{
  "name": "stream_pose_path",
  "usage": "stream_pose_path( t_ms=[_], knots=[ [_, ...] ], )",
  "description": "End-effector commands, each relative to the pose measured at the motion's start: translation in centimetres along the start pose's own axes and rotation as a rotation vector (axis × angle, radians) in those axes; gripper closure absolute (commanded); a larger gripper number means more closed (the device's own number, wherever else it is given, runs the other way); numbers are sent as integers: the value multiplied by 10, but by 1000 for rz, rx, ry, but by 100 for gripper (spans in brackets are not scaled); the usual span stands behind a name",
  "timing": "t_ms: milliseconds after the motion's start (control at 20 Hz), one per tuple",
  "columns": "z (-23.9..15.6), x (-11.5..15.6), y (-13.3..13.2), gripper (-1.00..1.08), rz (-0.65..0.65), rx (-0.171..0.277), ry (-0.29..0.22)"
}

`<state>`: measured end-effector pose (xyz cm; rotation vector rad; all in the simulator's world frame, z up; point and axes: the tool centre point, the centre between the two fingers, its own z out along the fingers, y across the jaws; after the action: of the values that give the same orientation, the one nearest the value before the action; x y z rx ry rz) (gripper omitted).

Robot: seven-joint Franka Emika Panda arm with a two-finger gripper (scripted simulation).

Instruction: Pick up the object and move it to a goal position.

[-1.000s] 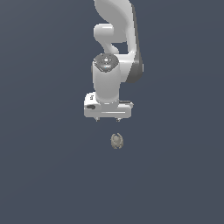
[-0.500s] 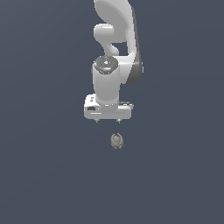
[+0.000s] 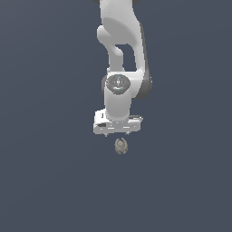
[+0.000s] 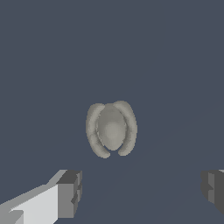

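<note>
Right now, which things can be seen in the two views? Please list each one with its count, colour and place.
object: one, grey-beige, ridged like a curled shell, lying on the surface just beyond the gripper in the exterior view; in the wrist view it is apart from both fingers.
surface: one, plain dark blue-grey, filling the background of both views.
gripper: one, white with dark finger pads, open, holding nothing.
arm: one, white with dark grey joints, coming down from the top of the exterior view.
</note>
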<state>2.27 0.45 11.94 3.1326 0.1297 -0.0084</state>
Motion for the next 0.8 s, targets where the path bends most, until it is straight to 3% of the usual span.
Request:
stream_pose_path(
  t_ms=[0,750],
  knots=[
    [12,7,-7,-92,-26,2,2],
    [39,16,-16,-92,-62,6,5]
  ],
)
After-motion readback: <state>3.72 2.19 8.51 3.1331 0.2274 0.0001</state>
